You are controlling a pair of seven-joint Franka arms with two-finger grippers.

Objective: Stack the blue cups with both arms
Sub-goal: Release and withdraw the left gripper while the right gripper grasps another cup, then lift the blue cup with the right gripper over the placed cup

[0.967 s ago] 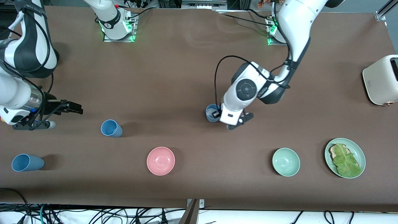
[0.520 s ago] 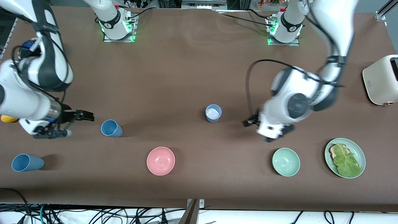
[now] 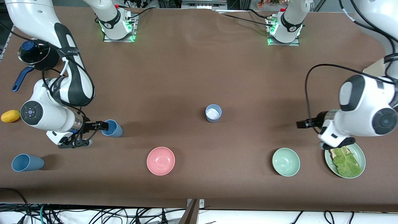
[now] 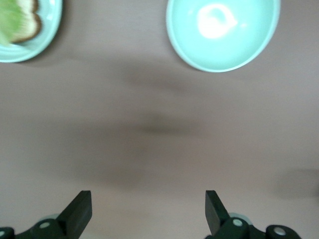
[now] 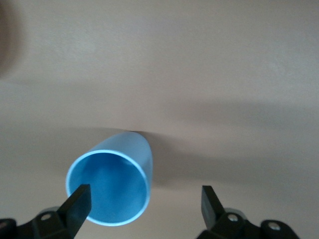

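The right gripper hangs low at a sky-blue cup toward the right arm's end of the table, jaws apart, one finger at the cup's rim and the other well clear of it, so nothing is held. A second sky-blue cup stands nearer the front camera, closer to that end's edge, and the grey-blue cup with the whitish inside stands alone mid-table. The left gripper is up over bare cloth near the plate of toast and lettuce, jaws wide and empty, with the green bowl just below it in its wrist view; that arm is still moving. The step in hand looks like the right arm's grasp on the cup before it. To do it well, the gripper should shift sideways until the cup's wall sits between the fingers, or one finger drops inside the rim, then close gently: light tapered plastic will likely tip or skid if nudged off centre. Lift straight up, carry it over the cup it is to go in, line up the axes and lower it upright before letting go. The pink bowl sits nearer the camera and should stay out of any direct path.
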